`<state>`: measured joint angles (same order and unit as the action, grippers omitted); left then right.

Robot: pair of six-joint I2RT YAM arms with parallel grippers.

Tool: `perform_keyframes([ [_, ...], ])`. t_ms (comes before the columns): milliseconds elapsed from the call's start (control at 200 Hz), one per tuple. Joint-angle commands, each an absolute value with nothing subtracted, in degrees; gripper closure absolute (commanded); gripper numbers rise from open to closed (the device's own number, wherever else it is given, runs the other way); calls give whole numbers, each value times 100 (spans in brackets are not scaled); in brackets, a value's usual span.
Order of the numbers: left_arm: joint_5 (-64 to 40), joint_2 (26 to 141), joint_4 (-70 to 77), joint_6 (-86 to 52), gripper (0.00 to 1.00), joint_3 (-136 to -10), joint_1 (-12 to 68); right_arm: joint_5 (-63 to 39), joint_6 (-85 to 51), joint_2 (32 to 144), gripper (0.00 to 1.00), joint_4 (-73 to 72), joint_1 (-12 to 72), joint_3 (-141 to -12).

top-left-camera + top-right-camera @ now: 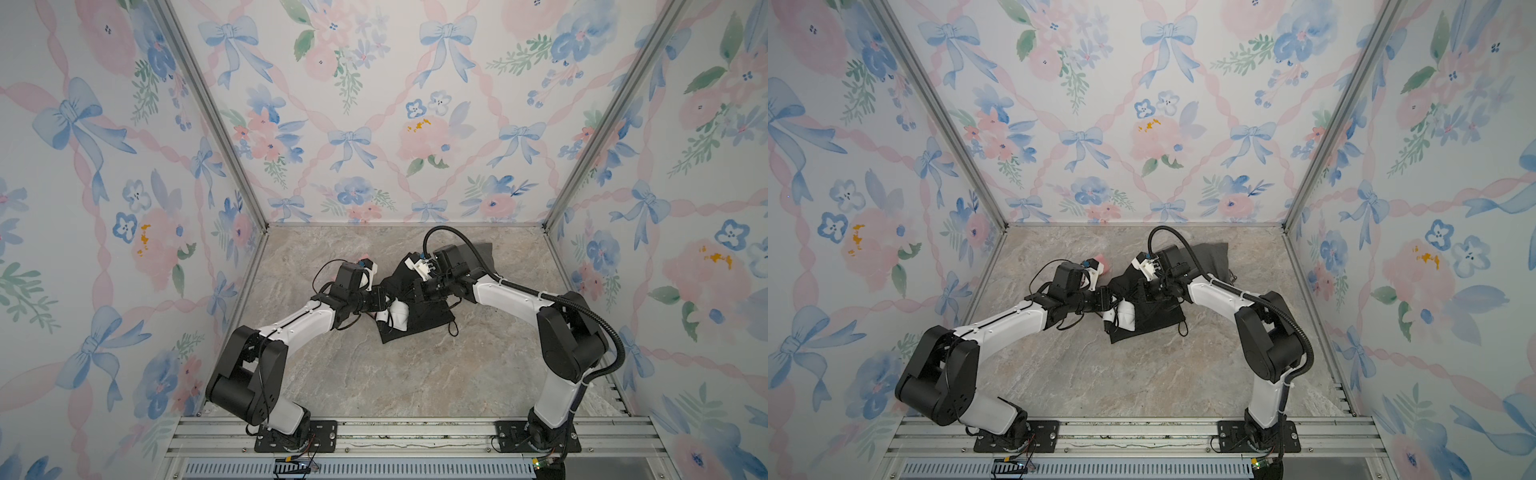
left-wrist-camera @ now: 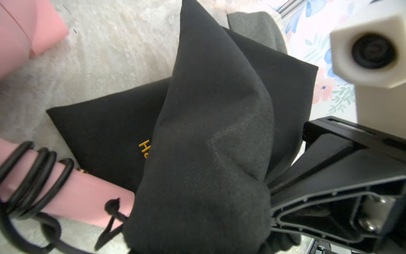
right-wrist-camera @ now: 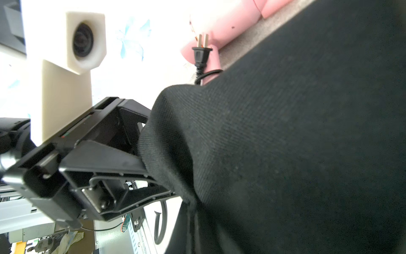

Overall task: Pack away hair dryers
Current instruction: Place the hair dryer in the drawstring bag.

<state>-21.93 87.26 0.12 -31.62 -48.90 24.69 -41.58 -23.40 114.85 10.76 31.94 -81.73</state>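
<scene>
You had the right gripper (image 2: 271,189) with its fingers pressed together on a fold of the black pouch (image 2: 208,132), holding it up off the tabletop (image 1: 415,374) between the two arms. The left gripper (image 3: 142,151) had its fingers partly apart with their tips buried in the same cloth, and I could not tell whether they clamped anything. The white hair dryer (image 1: 397,314) lay just beside the left gripper on a second black pouch (image 1: 430,326) spread flat. The pink hair dryer (image 2: 87,193) lay on the tabletop near the left wrist, its cord (image 2: 33,171) wound round the handle and the plug standing free. A grey pouch (image 1: 478,251) sat behind the right arm, and no third dryer showed. The dryers looked like rigid, smooth plastic shells, light enough but likely to slip or roll if taken by the barrel. The slim handle seemed the better place to take hold, clear of the cord coils, which could snag on the pouch mouth. The pouch itself was limp and would probably collapse unless its rim was held open on two sides.
</scene>
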Motion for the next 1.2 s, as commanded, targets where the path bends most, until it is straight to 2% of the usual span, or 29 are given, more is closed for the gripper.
perform_keyframes([
  [0, -2338, 8925, 375, -3156, 63, -5054, 2555, -4125, -2180, 11724, 100, 1367, 3089, -8330],
  [220, -2311, 9342, 372, -3067, 57, -5290, 2655, -4015, -2092, 11716, 100, 1474, 3042, -8312],
  [435, -2312, 9338, 378, -2869, 29, -5364, 2705, -3968, -2092, 11672, 100, 1450, 2989, -8240],
  [510, -2286, 9271, 378, -2824, 23, -5311, 2714, -4013, -2148, 11629, 100, 1391, 2967, -8244],
  [1195, -1500, 7160, 357, -2729, 25, -3986, 2447, -4915, -3923, 11092, 100, 138, 2689, -8450],
])
